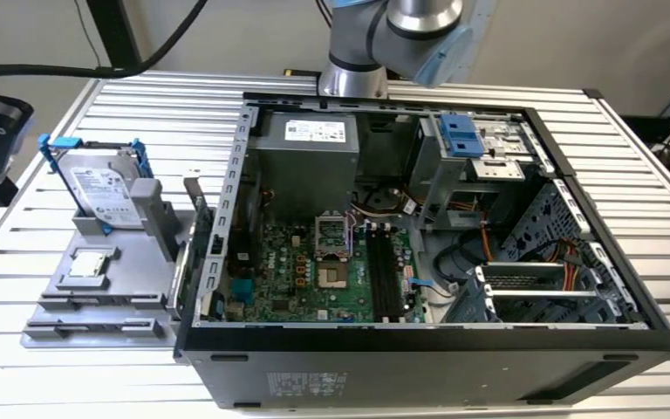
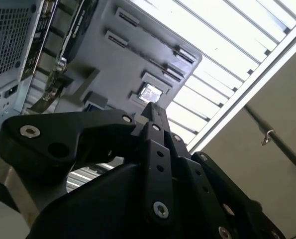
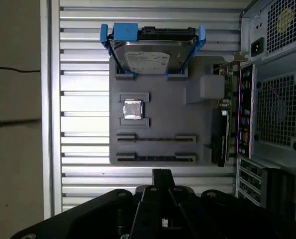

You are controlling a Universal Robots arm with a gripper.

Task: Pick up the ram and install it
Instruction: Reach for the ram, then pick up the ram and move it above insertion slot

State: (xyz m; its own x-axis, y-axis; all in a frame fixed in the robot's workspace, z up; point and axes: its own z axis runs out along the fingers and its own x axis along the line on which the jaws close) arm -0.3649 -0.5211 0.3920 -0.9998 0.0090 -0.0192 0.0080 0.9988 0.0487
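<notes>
On the slatted table (image 1: 56, 375), left of the open computer case (image 1: 428, 367): grey tray (image 1: 137, 281), just beside the case wall. Hard drive (image 1: 100, 188) stands in its blue frame at the tray's far end; small square silver chip (image 1: 88, 264) lies flat nearer.

Gripper (image 3: 162, 175), first wrist view: fingers pressed together, nothing between them. The tip hangs over bare slats just off the tray's end away from the hard drive, touching nothing. Same closed look in the second wrist view.

Ram (image 1: 379, 272): the long thin strips standing in the long holders on the grey tray, at the end away from the hard drive. Well apart from the gripper
</notes>
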